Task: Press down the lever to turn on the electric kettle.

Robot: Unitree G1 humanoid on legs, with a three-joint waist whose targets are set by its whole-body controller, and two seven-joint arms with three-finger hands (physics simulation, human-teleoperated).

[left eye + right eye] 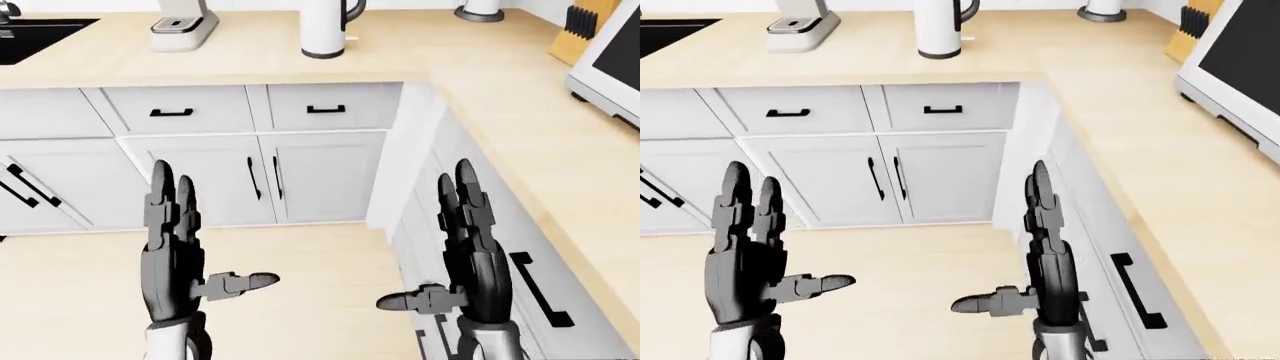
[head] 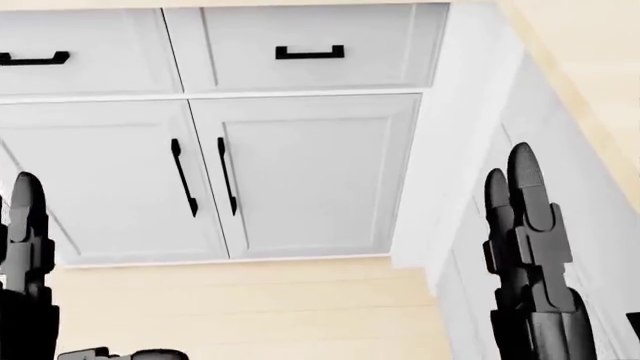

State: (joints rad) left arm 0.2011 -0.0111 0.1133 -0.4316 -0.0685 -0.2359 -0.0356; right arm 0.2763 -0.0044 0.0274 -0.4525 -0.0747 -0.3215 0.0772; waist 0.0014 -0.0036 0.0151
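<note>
White cabinets with black handles, pale wood counter and floor.

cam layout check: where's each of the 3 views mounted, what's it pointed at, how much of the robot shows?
Left-eye view: on the head, looking ahead and down at the corner counter with the white kettle; left hand and right hand raised, fingers open.
Right-eye view: same pair, nearly the same scene, set slightly to one side; both hands show.
Head view: pitched lower, at the white cabinet doors and floor; only the upper parts of both hands show.
Shared: all three show those cabinet doors and both hands.
</note>
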